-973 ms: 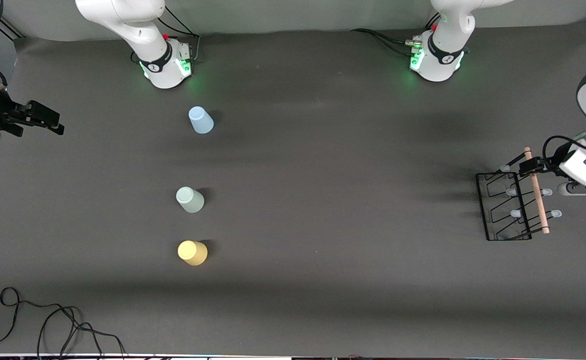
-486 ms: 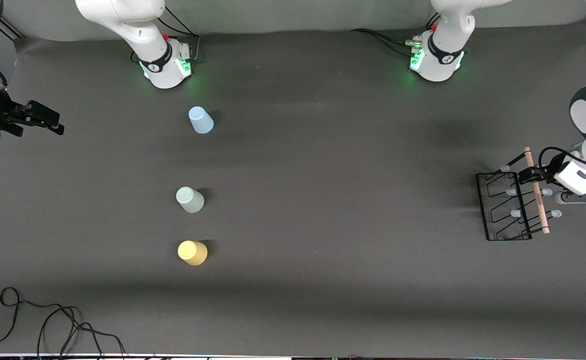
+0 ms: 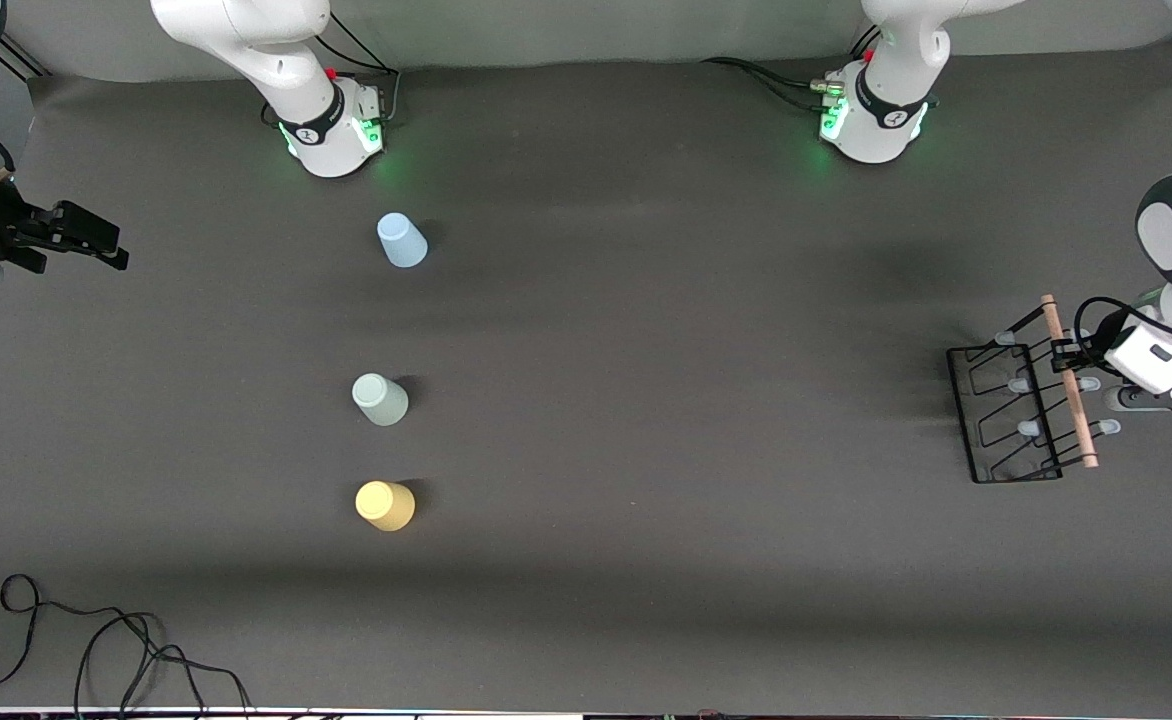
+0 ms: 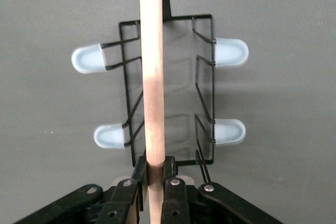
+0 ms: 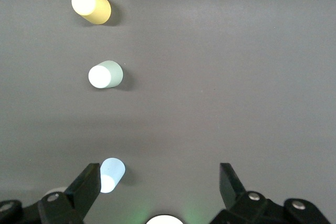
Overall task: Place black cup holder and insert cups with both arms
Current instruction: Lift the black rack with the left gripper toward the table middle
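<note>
left pincer (image 4: pixel 153 182) clenched on the cup holder's wooden handle (image 4: pixel 152 77); right pincer (image 5: pixel 160 184) spread wide, empty.

Even overhead light, dim grey table (image 3: pixel 646 350); soft short shadows beside cups (image 3: pixel 383 399); green glow at arm bases (image 3: pixel 341 135); frames sharp.

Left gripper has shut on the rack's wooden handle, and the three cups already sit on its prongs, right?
Not quite. The left gripper is shut on the handle, but the front view shows the blue cup, green cup and yellow cup standing on the table, apart from the rack.
</note>
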Tool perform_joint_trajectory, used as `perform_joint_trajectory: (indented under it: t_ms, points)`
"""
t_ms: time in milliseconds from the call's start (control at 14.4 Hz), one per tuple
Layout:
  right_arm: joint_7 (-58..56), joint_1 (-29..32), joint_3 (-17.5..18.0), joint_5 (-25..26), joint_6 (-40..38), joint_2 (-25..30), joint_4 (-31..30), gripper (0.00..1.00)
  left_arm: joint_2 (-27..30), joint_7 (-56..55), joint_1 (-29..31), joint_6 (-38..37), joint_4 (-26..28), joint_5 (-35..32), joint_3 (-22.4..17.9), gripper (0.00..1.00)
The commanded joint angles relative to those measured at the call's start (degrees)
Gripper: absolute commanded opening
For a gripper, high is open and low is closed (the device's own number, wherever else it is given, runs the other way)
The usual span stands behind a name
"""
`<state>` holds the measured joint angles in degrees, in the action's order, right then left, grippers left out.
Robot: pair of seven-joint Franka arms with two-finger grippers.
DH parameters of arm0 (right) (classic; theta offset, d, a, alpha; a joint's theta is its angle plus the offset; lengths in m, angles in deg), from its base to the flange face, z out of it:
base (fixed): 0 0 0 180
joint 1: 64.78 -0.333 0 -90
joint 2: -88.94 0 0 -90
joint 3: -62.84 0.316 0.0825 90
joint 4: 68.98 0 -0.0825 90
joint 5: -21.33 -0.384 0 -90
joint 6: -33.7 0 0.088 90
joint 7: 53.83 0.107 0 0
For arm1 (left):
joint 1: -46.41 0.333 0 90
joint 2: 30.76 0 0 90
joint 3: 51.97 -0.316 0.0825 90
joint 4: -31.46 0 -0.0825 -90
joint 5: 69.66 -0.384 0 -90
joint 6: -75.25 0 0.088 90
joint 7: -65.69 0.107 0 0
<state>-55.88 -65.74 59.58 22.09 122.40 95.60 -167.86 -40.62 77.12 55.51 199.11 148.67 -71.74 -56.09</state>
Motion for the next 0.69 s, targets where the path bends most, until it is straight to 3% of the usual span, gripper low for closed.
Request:
perform_joint_trajectory:
  t_ms: [0,278,625]
  points:
    - [-0.7,-0.4,-0.1,-0.3,-0.5,-0.2,0.7,1.0,0.4,1.3,-0.1,-10.3,-9.7,-0.5,-0.1,0.0]
    - [-0.7,-0.4,-0.1,-0.3,-0.6,-0.1,0.7,1.0,0.6,4.1,-0.3,-27.6,-24.8,-0.4,0.1,0.0]
    - [-0.8,-0.3,-0.2,-0.3,-0.7,-0.1,0.6,1.0,0.5,-3.0,-6.1,-38.5,-32.1,0.0,4.9,0.0]
